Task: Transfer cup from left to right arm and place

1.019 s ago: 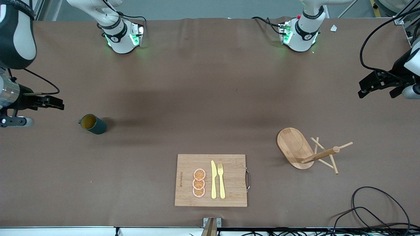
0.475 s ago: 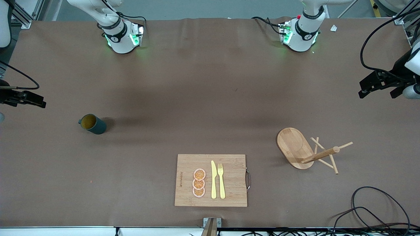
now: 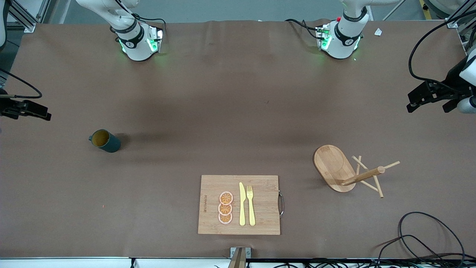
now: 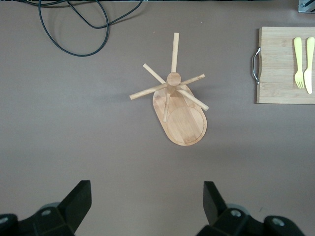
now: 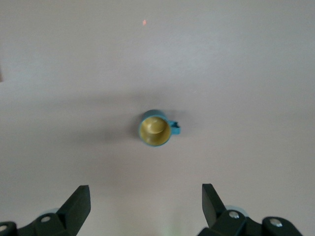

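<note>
The cup [image 3: 105, 140], a dark teal mug with a yellowish inside, stands upright on the brown table toward the right arm's end. In the right wrist view the cup [image 5: 155, 129] shows from above, its small handle out to one side. My right gripper [image 3: 39, 111] hangs open over the table's edge at that end, apart from the cup; its fingers [image 5: 78, 199] hold nothing, and between them the right gripper [image 5: 146, 192] shows only bare table. My left gripper [image 3: 414, 101] hangs open and empty over the other end, and the left gripper [image 4: 146, 189] looks down near the peg stand.
A wooden peg stand [image 3: 336, 167] on an oval base stands toward the left arm's end, also the peg stand [image 4: 179, 113]. A cutting board [image 3: 208, 186] near the front camera carries orange slices, a knife and a fork. A black cable [image 3: 420, 234] loops at the corner.
My right arm has drawn back toward its end of the table, away from the cup, so less of it shows. The left arm and the cup have barely moved.
</note>
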Robot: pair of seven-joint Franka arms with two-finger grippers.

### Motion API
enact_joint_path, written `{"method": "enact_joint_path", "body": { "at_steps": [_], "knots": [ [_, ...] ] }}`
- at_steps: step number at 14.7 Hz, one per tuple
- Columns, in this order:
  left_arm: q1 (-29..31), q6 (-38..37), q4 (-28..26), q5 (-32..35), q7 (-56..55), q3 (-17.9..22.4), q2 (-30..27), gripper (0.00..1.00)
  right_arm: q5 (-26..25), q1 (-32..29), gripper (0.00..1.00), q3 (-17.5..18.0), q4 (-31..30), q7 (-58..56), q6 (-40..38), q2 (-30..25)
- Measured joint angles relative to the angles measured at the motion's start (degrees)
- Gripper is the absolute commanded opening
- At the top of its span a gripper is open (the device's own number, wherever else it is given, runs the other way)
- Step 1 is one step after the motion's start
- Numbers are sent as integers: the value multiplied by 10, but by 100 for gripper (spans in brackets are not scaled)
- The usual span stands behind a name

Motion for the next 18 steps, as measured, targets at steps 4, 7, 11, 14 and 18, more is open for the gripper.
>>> {"method": "enact_joint_path", "body": {
  "at_steps": [4,7,11,14,18],
  "knots": [
    [0,0,1,0,0,0,0,100,9,0,100,1,3,-3,-29,-9],
    [0,0,1,0,0,0,1,100,8,0,100,3,5,-4,-58,-32],
    [0,0,1,0,0,0,1,100,6,0,100,5,0,-4,-77,-71],
    [0,0,1,0,0,0,1,100,6,0,100,5,-14,-3,-85,-97],
    [0,0,2,0,0,0,1,100,6,1,100,7,-21,23,-88,-109]
  ]
}}
